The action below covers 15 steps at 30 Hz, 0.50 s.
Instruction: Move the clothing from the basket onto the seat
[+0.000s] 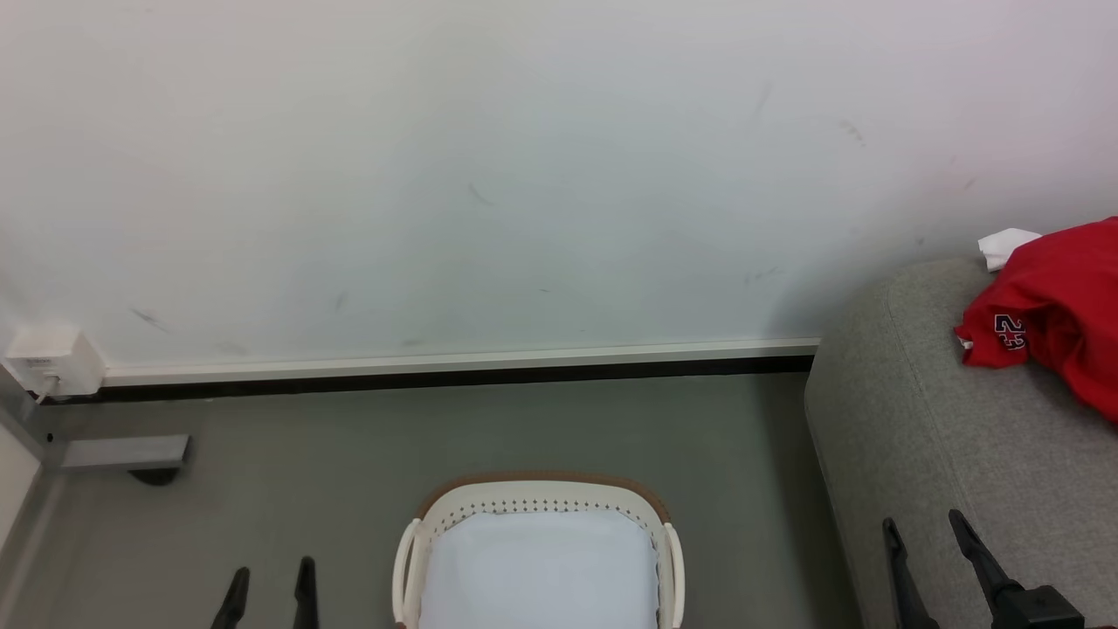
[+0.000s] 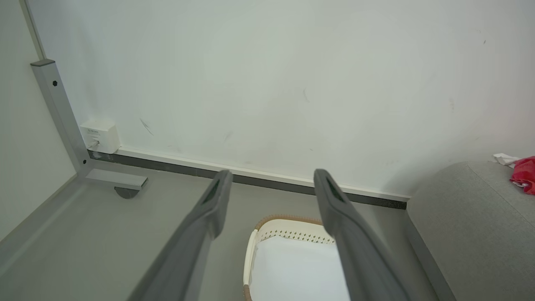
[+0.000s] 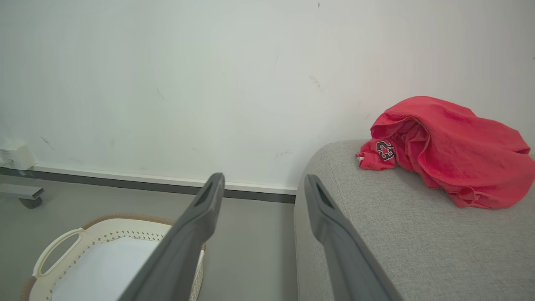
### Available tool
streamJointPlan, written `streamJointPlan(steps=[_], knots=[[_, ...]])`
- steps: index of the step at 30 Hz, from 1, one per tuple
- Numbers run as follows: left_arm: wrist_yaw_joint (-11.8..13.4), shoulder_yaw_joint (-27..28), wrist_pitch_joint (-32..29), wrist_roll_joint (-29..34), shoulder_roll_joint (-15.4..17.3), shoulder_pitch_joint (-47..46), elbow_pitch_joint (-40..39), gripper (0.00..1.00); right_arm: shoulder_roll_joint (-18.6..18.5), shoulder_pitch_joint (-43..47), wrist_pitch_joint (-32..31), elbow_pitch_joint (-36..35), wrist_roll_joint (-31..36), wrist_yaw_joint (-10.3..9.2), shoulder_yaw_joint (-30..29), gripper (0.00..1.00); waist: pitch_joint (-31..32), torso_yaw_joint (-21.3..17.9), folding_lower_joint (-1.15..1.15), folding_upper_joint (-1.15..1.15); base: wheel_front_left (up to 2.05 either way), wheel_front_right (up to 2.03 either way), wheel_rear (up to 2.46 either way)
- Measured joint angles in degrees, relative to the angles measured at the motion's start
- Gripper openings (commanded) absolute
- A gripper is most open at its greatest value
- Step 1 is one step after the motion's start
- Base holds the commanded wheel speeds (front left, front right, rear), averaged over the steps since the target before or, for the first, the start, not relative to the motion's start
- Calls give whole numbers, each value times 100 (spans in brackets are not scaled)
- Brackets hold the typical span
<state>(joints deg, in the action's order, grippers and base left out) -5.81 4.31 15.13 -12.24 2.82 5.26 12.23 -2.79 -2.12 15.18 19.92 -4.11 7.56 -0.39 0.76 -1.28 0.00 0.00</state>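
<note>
The red jersey point(image 1: 1057, 310) lies crumpled on the grey sofa point(image 1: 943, 437) at the right, its dark number print facing out and a white sleeve poking up behind. The right wrist view has the jersey point(image 3: 447, 146) on the sofa point(image 3: 418, 234) too. The cream basket point(image 1: 537, 502) stands on the floor at bottom centre, nothing in it but its pale base. My left gripper point(image 1: 269, 587) is open, low, left of the basket. My right gripper point(image 1: 926, 533) is open over the sofa's near end, apart from the jersey. Both grippers point(image 2: 269, 186) point(image 3: 261, 190) hold nothing.
A white wall with a dark baseboard point(image 1: 437, 371) runs behind. A grey metal frame foot on a caster point(image 1: 131, 454) and a white wall socket box point(image 1: 52, 358) sit at the far left. Grey floor point(image 1: 742, 454) separates basket and sofa.
</note>
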Motion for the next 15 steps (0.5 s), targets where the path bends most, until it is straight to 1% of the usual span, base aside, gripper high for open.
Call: streamJointPlan(steps=[9, 10, 15], knots=[[53, -25, 0, -32, 0, 0, -4, 100, 0, -2, 0, -23, -44, 0, 19, 100, -3, 5, 0, 0, 0, 0, 0], [54, -26, 0, -38, -2, 3, 10, 0, 1, 3, 1, -9, -51, 0, 19, 0, -3, 4, 0, 0, 0, 0, 0], [54, -75, -9, -36, -63, 80, 253, 0, 65, 146, -5, 233, -58, 0, 18, 0, -3, 5, 0, 0, 0, 0, 0]])
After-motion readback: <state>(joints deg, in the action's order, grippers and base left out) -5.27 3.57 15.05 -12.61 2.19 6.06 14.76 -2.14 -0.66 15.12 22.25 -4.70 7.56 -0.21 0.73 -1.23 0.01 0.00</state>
